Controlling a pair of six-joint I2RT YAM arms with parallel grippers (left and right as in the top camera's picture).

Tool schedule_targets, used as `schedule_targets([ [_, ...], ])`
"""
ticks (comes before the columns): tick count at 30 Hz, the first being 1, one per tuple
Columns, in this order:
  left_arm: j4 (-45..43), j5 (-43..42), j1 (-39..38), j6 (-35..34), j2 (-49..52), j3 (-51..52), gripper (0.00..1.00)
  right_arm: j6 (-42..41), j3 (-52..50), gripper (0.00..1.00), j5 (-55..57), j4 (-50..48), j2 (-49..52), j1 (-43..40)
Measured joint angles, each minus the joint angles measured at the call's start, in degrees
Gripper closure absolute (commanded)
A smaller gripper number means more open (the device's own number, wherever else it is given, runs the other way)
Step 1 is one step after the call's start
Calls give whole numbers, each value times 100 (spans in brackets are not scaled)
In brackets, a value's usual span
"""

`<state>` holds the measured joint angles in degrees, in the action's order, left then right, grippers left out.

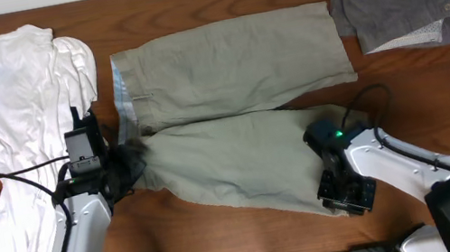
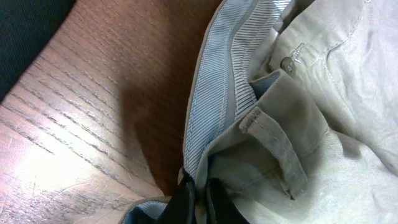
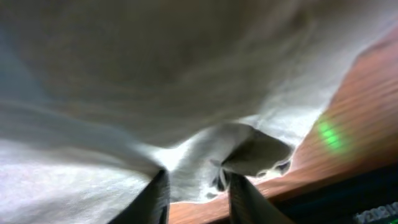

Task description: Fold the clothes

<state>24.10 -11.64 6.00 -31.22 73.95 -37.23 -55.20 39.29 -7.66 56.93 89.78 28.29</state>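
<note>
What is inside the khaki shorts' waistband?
Visible: pale-blue striped lining and a front button of the olive-tan cotton shorts; the left gripper is shut on the lining's edge. Fabric hides anything deeper.

Overhead: bright, even light, sharp, soft shadows at cloth edges. Left wrist: sharp on shorts [image 2: 298,124], glare on table [image 2: 37,168] lower left, dark shadow by waistband. Right wrist: heavy blur, cloth washed out, green light spot [image 3: 328,135] on wood.

Wrinkled khaki shorts [image 1: 234,69], waistband leftward
</note>
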Motion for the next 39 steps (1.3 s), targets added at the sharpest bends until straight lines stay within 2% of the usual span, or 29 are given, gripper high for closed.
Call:
schedule_targets([
  [2,7,0,2,2,0,0,94,-15,22,96,-28,-24,39,11],
  [3,11,-2,0,2,0,0,94,-66,26,99,-46,-48,61,13],
  [11,76,-2,0,2,-2,-4,94,-120,59,99,-81,-26,98,4],
  [15,466,2,2,101,-125,-177,94,-42,317,99,-15,116,162,-57],
  [22,1165,0,2,367,-898,-831,94,619,2100,99,588,791,-232,-503],
  [28,1635,0,2,428,-1458,-855,94,1259,3296,99,1060,1104,-573,-1023],
  [35,2087,-22,0,428,-2083,-857,94,1886,3827,99,1231,1222,-765,-1495],
  [39,2645,-46,0,428,-2430,-975,94,2122,3882,99,1222,1246,-1003,-1539],
])
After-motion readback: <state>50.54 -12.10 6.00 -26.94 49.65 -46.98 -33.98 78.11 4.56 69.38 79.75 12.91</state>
